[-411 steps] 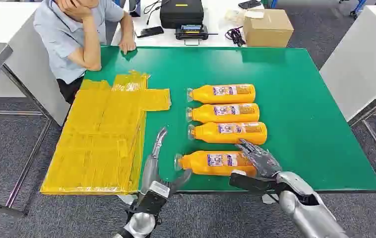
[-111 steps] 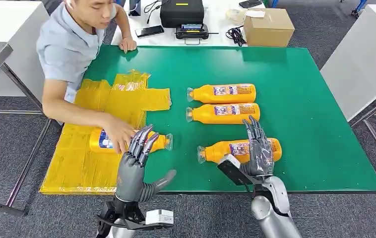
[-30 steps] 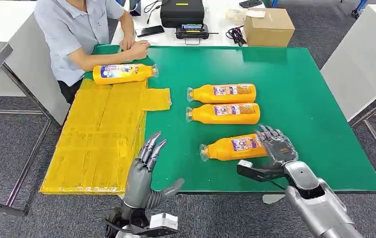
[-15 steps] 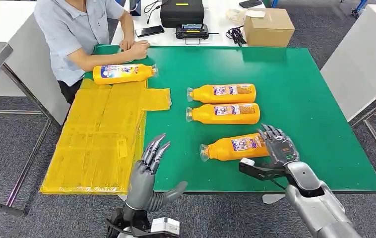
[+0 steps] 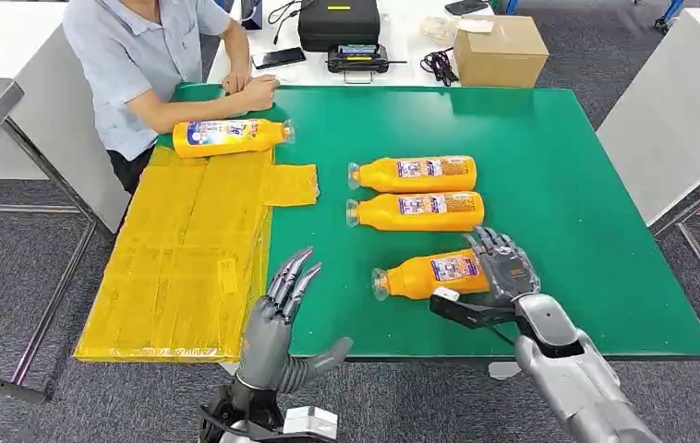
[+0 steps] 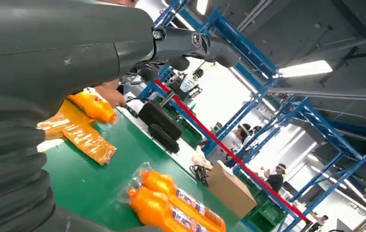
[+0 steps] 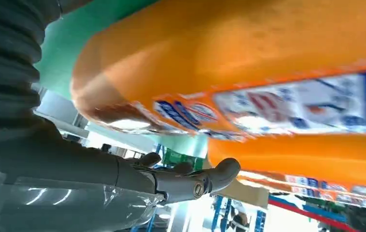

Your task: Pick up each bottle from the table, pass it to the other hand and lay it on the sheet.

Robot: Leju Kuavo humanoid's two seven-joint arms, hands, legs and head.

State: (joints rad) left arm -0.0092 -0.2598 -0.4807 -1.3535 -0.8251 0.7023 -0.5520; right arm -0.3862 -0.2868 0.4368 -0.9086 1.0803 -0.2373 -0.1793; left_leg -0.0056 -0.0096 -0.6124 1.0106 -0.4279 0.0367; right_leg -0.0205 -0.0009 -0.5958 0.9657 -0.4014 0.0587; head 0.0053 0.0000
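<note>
Bottle nearest the robot lies on the green table, right hand at its base.
Its fingers seem merely laid over it; left hand hovers open-fingered beside the yellow sheet.

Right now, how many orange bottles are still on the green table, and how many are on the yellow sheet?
Orange bottles on the green table: 3 ()
Orange bottles on the yellow sheet: 1
Total: 4
</note>
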